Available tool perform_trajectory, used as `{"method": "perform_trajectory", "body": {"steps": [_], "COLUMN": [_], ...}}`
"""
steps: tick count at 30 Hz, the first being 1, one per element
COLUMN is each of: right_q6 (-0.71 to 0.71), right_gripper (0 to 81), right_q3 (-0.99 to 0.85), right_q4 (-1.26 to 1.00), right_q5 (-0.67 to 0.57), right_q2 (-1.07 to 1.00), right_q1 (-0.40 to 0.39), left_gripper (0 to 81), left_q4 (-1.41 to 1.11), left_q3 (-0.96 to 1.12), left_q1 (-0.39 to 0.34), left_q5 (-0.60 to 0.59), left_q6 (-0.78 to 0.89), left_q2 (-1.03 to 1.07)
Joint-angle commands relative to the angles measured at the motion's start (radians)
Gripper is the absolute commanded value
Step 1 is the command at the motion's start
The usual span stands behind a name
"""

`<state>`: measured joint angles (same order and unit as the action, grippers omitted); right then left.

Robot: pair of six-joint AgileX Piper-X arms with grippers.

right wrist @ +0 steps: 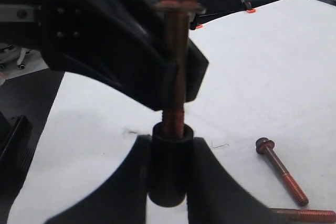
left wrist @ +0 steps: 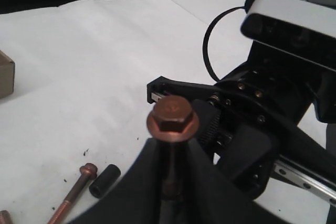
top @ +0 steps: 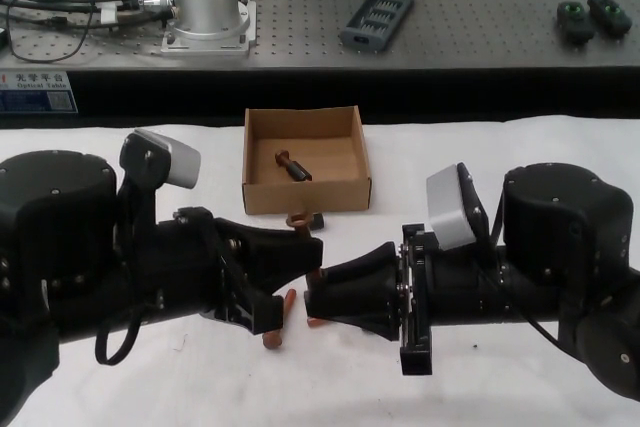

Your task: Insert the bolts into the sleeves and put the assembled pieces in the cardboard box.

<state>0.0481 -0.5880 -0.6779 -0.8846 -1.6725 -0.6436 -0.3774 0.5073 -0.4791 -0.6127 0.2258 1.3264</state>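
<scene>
My left gripper (left wrist: 170,153) is shut on the shank of a copper bolt (left wrist: 172,120), just under its hex head. In the right wrist view that bolt (right wrist: 176,56) stands upright with its threaded tip inside the top of a black sleeve (right wrist: 169,174). My right gripper (right wrist: 169,156) is shut on the sleeve. The two grippers meet tip to tip in front of the cardboard box (top: 305,197); the left gripper (top: 303,247) is just above the right gripper (top: 318,287). One assembled piece (top: 293,165) lies inside the box.
On the white cloth, a loose sleeve (left wrist: 104,180) lies near the box front. Loose bolts (right wrist: 281,171) (top: 275,332) lie under the grippers. A raised metal bench with a grey holder (top: 378,13) runs behind the box.
</scene>
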Motion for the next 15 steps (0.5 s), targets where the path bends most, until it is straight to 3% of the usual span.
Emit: {"method": "perform_trajectory", "body": {"steps": [1,6,14,15], "right_q6": [0.027,0.027,0.027,0.027], "right_gripper": [4.9,4.9,4.9,4.9], "right_q3": [-0.008,-0.008,-0.008,-0.008], "right_q4": [-0.051,-0.051,-0.055,-0.055], "right_q5": [0.015,0.015,0.015,0.015], "right_q2": [0.01,0.01,0.01,0.01], "right_q1": [0.002,0.002,0.002,0.002], "left_gripper": [0.6,0.6,0.6,3.4], "left_q4": [0.079,0.131,0.082,0.059], "left_q3": [0.002,0.002,0.002,0.002], "left_q1": [-0.001,-0.001,-0.001,-0.001], "left_q5": [-0.006,-0.071,-0.074,-0.074], "left_q6": [-0.035,-0.069,-0.108,-0.107], "left_q2": [-0.001,-0.001,-0.001,-0.001]}}
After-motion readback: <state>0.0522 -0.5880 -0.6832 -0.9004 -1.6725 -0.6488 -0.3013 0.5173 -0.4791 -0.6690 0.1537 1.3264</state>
